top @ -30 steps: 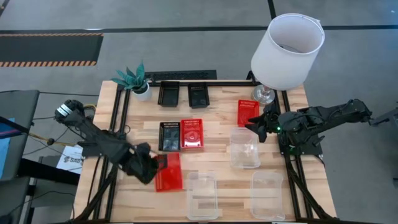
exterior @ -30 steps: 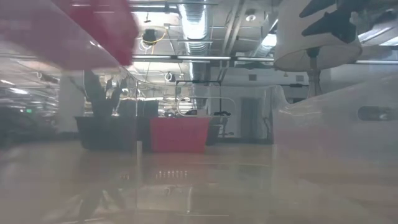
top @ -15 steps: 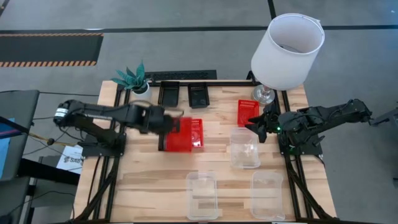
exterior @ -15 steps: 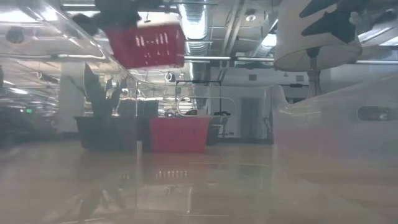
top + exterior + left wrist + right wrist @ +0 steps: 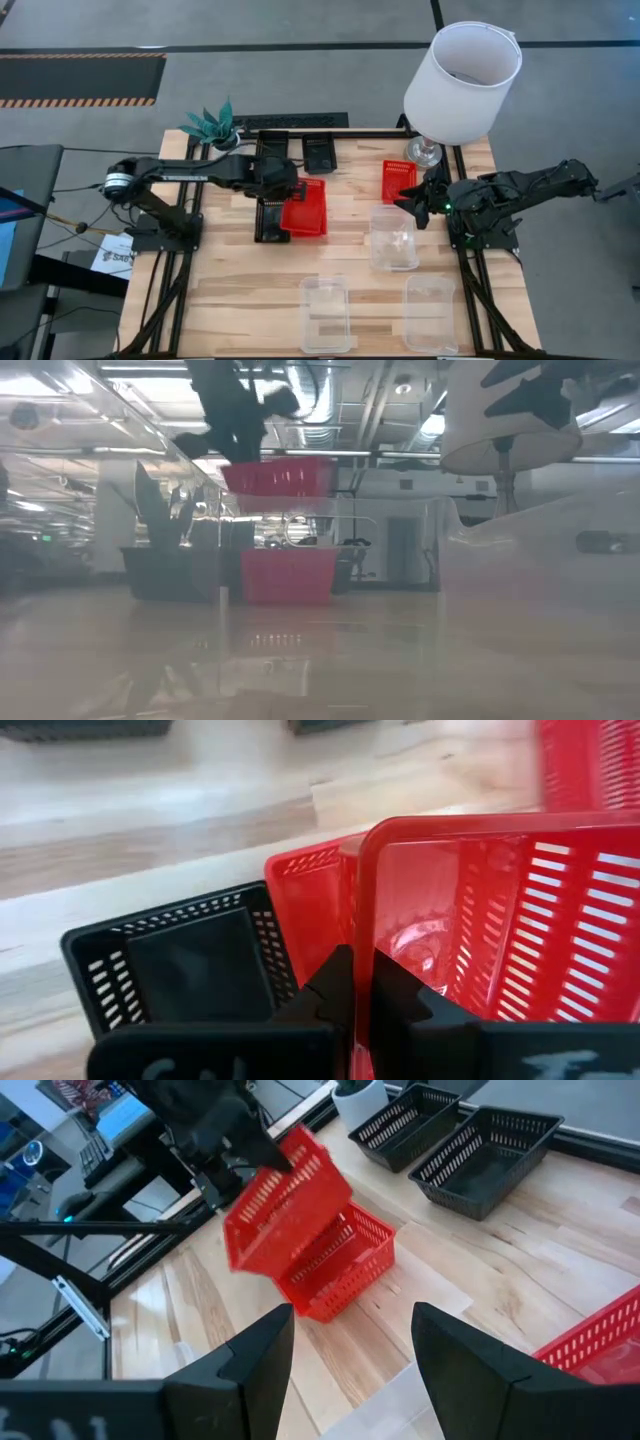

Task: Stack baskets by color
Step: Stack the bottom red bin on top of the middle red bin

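My left gripper is shut on a red basket, which hangs above a second red basket standing on the table's middle. Beside that one on the left stands a black basket. In the low view the held red basket is well above the standing red basket. A third red basket is at the far right. My right gripper waits open at the right, above the table, with nothing between its fingers. My left gripper pinches the rim of one wall of the red basket, the wall toward the table's left, with one finger outside and one finger inside. The fingers slant down from the left. The basket is lifted clear and slightly tilted.
Two black baskets stand at the far edge beside a potted plant. A white lamp stands at the far right. Clear baskets lie at the right middle and near edge.
My left gripper has swung from the table's near left toward the far edge and the right, carrying the red basket clear of the table. Its wrist has rolled, turning the basket about. The basket now hangs over the red basket in the middle.
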